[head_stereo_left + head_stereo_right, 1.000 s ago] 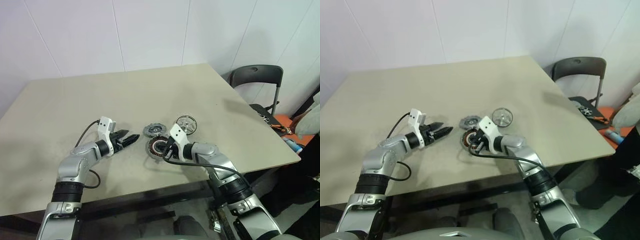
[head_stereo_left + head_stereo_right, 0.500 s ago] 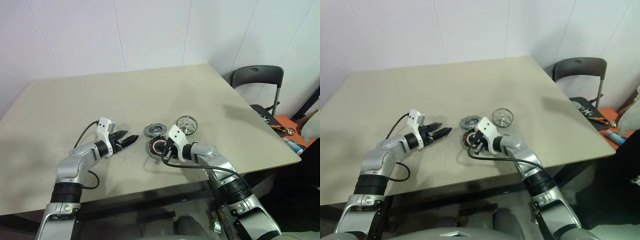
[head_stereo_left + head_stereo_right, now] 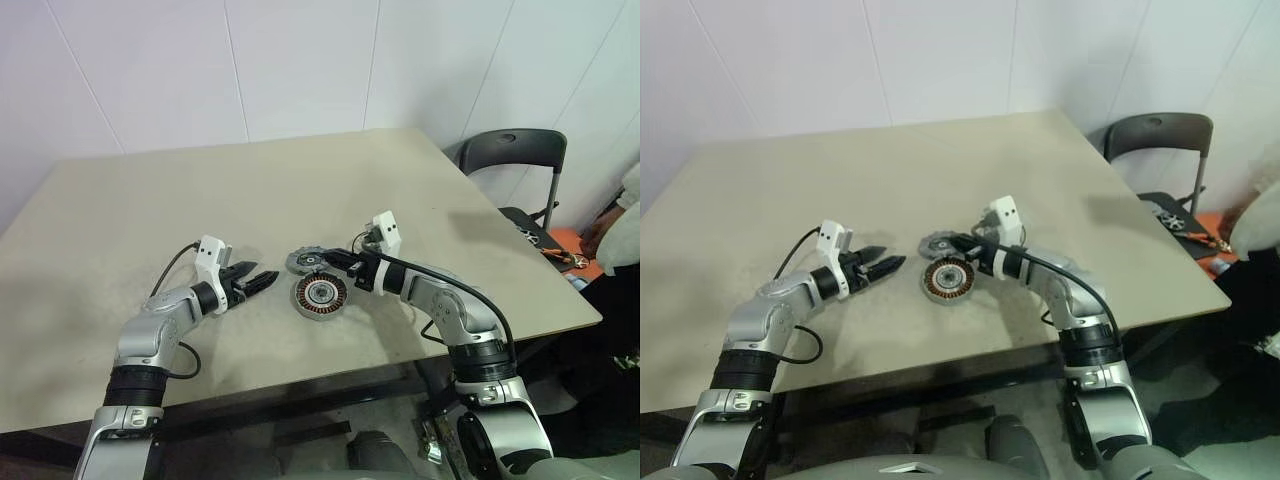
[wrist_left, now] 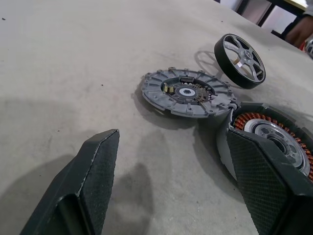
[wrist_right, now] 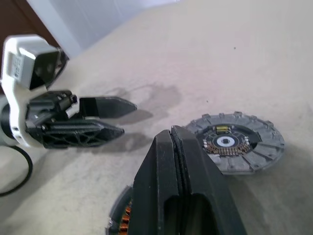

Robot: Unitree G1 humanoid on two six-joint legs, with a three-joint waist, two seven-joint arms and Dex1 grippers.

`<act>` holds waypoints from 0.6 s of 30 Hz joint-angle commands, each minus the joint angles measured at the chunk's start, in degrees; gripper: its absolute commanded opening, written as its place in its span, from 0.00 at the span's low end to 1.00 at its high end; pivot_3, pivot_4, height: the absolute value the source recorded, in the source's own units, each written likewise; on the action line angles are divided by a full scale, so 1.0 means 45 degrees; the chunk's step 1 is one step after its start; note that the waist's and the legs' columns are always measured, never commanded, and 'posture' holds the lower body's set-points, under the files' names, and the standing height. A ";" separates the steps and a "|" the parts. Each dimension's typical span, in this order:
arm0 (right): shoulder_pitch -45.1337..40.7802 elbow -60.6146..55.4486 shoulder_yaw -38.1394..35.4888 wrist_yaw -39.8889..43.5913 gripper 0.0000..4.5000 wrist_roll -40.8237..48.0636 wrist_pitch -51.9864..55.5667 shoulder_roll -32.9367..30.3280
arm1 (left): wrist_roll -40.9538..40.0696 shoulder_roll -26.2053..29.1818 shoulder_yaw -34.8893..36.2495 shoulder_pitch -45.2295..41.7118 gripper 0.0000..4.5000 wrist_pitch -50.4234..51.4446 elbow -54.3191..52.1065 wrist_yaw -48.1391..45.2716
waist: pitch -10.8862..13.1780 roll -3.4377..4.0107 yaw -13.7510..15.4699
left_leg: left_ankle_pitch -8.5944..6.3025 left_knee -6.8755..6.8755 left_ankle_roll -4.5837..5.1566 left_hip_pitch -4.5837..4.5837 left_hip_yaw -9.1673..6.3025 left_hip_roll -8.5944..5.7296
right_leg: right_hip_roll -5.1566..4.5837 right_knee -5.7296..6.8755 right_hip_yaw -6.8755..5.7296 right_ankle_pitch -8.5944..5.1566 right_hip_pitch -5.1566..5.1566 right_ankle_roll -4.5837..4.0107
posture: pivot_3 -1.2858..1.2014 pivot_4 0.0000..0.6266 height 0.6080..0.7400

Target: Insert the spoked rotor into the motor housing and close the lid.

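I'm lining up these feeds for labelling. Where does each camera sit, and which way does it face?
Head stereo pair: on the head, looking down and forward at the table, both arms showing.
Left wrist: along the open left end effector toward the lid, motor housing and spoked rotor.
Right wrist: along the shut right end effector toward the lid and the left end effector.
All views share the lid.

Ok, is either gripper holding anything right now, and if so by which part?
Nothing is held. The left gripper stands open and empty beside the motor housing; the right gripper is shut on nothing above it.
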 commanded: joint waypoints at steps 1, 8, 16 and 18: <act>-0.0343 -0.0484 -0.0180 -0.0409 0.00 -0.0070 -0.0396 -0.0138 | -0.0007 0.0122 0.0133 -0.0127 0.82 -0.0254 -0.0090 -0.0032 | 0.0000 0.0000 0.0002 | 0.0000 0.0000 0.0000 -0.0002 0.0000 0.0000 | 0.0000 -0.0002 -0.0001 0.0000 -0.0001 0.0000 | 0.52 0.00 1.00; -0.0914 -0.0508 -0.0556 -0.2379 0.00 -0.1358 -0.1319 -0.0874 | -0.1273 0.0760 0.1507 -0.0803 0.82 0.0738 -0.0845 0.0021 | 0.0002 0.0002 0.0000 | 0.0000 0.0023 0.0000 -0.0101 -0.0002 0.0000 | 0.0000 0.0013 -0.0002 0.0009 -0.0090 0.0011 | 0.52 0.00 1.00; 0.0114 -0.3345 -0.1593 -0.2495 0.00 -0.0472 0.0467 -0.2394 | -0.3202 0.3137 0.2871 -0.1342 0.82 0.2657 -0.2122 -0.1110 | 0.0013 0.0015 0.0008 | -0.0007 0.0000 0.0011 -0.0191 -0.0001 -0.0004 | -0.0015 -0.0006 -0.0001 0.0040 -0.0173 -0.0006 | 0.52 0.00 1.00; 0.0217 -0.3658 -0.1929 -0.2379 0.00 -0.0450 0.0691 -0.3119 | -0.3480 0.3767 0.3185 -0.1542 0.82 0.2765 -0.1694 -0.1662 | 0.0015 0.0015 0.0020 | -0.0007 0.0010 0.0012 -0.0184 0.0001 -0.0005 | -0.0013 -0.0007 -0.0003 0.0010 -0.0163 0.0039 | 0.52 0.00 1.00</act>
